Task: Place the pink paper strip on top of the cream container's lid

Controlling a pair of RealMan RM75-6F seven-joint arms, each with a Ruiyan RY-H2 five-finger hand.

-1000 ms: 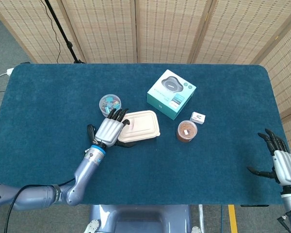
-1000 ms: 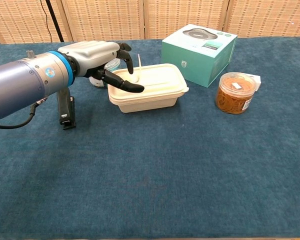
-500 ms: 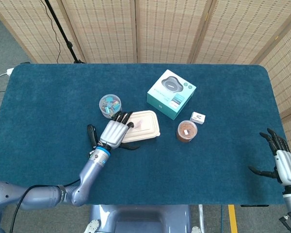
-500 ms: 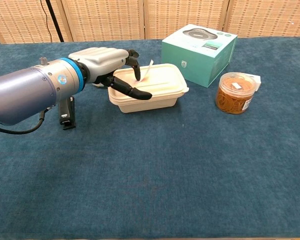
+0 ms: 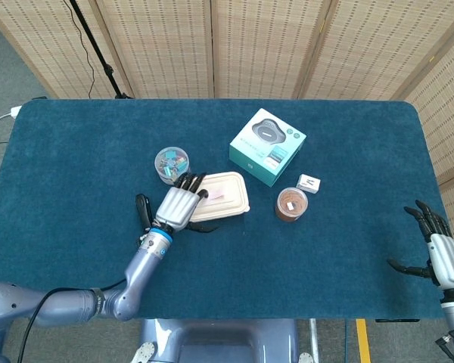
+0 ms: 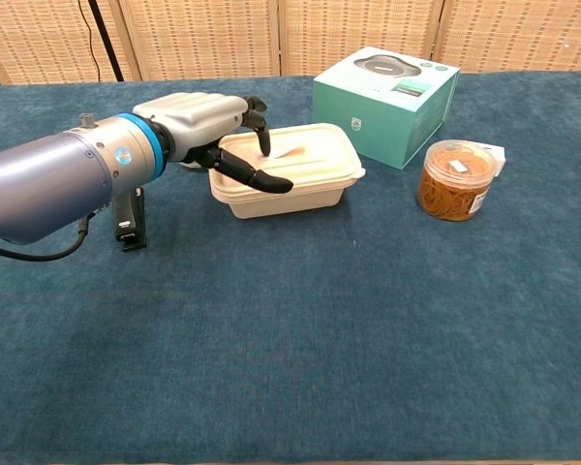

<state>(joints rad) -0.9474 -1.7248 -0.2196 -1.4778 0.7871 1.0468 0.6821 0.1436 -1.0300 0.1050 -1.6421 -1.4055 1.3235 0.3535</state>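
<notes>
The cream container (image 5: 225,196) (image 6: 300,174) sits mid-table with its lid on. The pink paper strip (image 5: 215,195) (image 6: 290,151) lies flat on the lid, towards its left half. My left hand (image 5: 178,207) (image 6: 196,121) hovers over the container's left end with its fingers (image 6: 261,124) apart; one fingertip hangs just by the strip's near end, and the thumb reaches along the container's front wall. Nothing shows in its grasp. My right hand (image 5: 444,253) is far off at the lower right, over the table edge, fingers spread and empty.
A teal product box (image 5: 267,146) (image 6: 387,92) stands right of the container. In front of it sit an amber jar of rubber bands (image 5: 290,204) (image 6: 455,179) and a small white box (image 5: 309,183). A clear tub (image 5: 171,164) and a black object (image 5: 142,212) (image 6: 128,218) lie by my left hand.
The strip, held up on end over the lid before, now lies flat on it. My left hand has shifted slightly right over the container's end. The right hand barely moved.
</notes>
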